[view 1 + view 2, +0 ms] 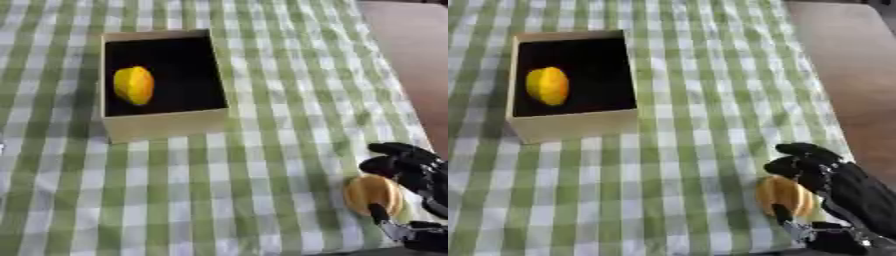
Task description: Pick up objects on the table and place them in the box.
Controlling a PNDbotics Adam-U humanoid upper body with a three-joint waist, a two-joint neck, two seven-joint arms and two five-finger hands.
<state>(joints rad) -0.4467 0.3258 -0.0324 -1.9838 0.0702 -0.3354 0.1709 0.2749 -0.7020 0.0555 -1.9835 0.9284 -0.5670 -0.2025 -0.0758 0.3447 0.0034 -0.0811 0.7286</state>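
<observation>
A shallow cardboard box (162, 125) with a black inside stands on the green-and-white checked cloth at the upper left. A yellow lemon-like fruit (133, 85) lies in its left part. Near the cloth's lower right corner sits a round tan bread roll (372, 192). My black right hand (837, 185) is around that roll, fingers nearly straight above its far side and thumb (782, 212) against its near side. The roll rests on the cloth. My left hand shows in neither view.
The checked cloth (245, 175) covers the table between box and roll. The cloth's right edge (411, 115) runs close beside my right hand, with brown table top beyond it.
</observation>
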